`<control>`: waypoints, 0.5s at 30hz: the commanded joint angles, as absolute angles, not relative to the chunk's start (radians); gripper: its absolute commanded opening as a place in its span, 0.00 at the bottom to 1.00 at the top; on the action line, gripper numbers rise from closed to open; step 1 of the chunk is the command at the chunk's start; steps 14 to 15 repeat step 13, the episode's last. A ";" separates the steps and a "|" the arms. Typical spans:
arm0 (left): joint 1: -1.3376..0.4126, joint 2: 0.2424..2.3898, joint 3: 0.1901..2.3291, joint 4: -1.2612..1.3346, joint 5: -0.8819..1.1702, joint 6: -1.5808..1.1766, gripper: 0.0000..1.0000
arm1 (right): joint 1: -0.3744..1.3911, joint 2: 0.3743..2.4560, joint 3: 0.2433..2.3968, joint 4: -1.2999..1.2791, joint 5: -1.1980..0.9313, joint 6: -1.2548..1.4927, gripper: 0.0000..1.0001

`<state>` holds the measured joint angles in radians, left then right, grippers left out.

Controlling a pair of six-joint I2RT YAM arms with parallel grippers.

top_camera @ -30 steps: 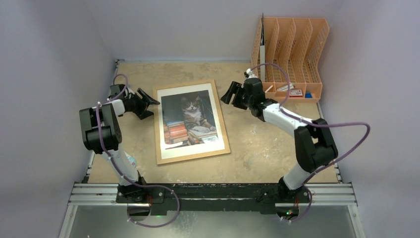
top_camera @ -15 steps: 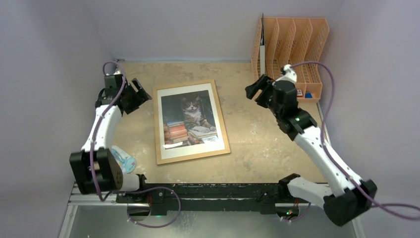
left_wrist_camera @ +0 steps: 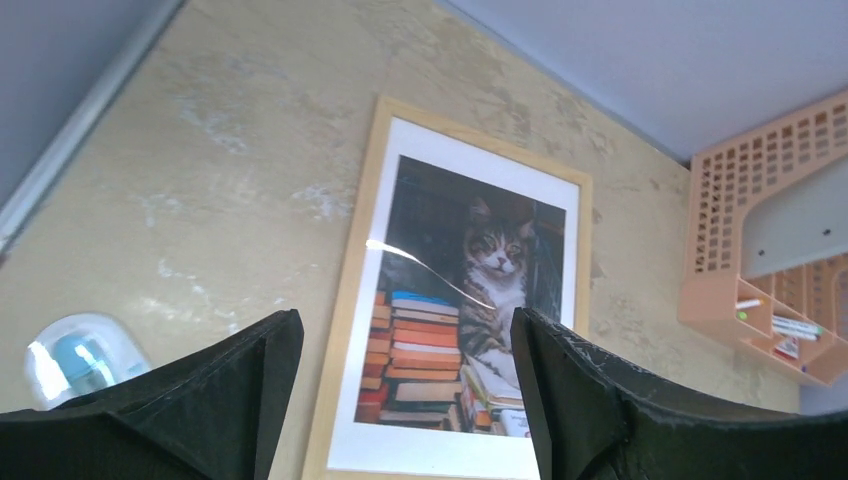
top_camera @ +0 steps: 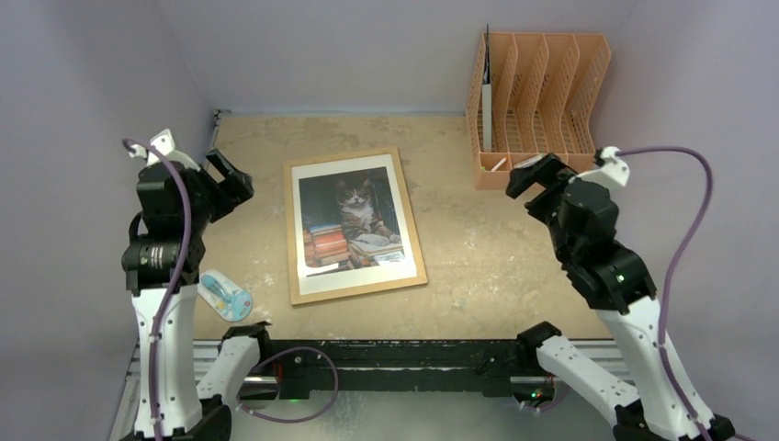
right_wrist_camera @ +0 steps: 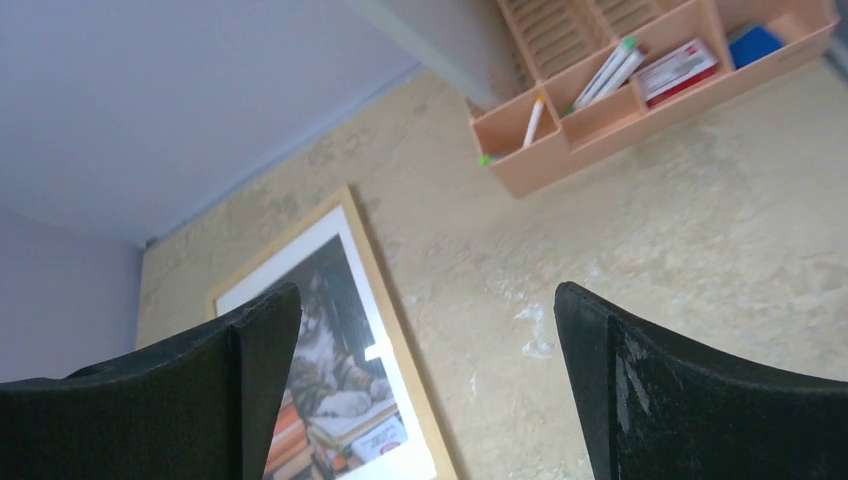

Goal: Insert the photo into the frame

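The frame [top_camera: 294, 234], light wood with a white mat, lies flat and face up in the middle of the table. The photo [top_camera: 352, 220] of a tabby cat among books sits inside it. Both show in the left wrist view, the frame [left_wrist_camera: 352, 300] and the photo [left_wrist_camera: 470, 300], and in the right wrist view, the frame [right_wrist_camera: 395, 310] and the photo [right_wrist_camera: 330, 370]. My left gripper [top_camera: 227, 179] is open and empty, raised left of the frame. My right gripper [top_camera: 530, 176] is open and empty, raised to the right near the organiser.
An orange file organiser [top_camera: 542, 101] stands at the back right with pens and small boxes in its front tray [right_wrist_camera: 620, 85]. A small blue and clear plastic object [top_camera: 225, 296] lies near the front left. Walls enclose the table on three sides.
Both arms have pulled back and up from beside the frame: the left gripper moved left, the right gripper moved right toward the organiser. The frame and photo have not moved.
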<state>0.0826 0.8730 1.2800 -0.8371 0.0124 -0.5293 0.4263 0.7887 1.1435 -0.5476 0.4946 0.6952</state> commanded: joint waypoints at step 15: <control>0.083 0.719 1.393 -1.151 -0.177 -0.524 0.87 | 0.429 0.659 1.319 -0.741 0.726 0.645 0.99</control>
